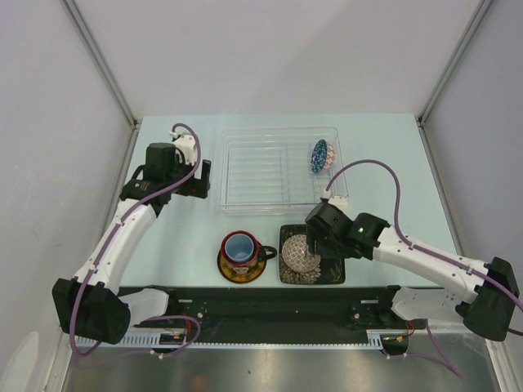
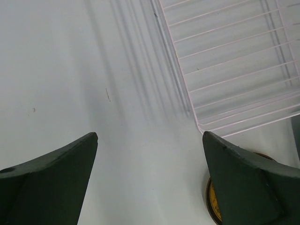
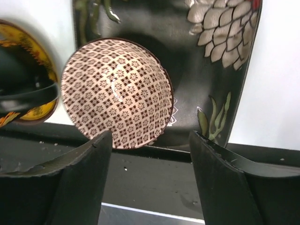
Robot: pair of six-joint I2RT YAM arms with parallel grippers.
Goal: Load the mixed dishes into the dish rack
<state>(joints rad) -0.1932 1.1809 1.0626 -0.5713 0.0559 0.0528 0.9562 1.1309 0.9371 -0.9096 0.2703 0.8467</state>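
Right wrist view: right fingers (image 3: 79,183) spread wide, empty, over a brown-patterned bowl (image 3: 117,93) on the square black flowered plate (image 3: 211,56). Left fingers (image 2: 51,183), also open and empty, hover beside the clear ribbed dish rack (image 2: 234,61).

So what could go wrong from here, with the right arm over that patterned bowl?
The right gripper is open at the rim of the brown-patterned bowl, and a thin rim pinch may slip. The bowl rests on the square plate, which could shift with it. The mug on its saucer stands close on the bowl's left in the top view and could be nudged.
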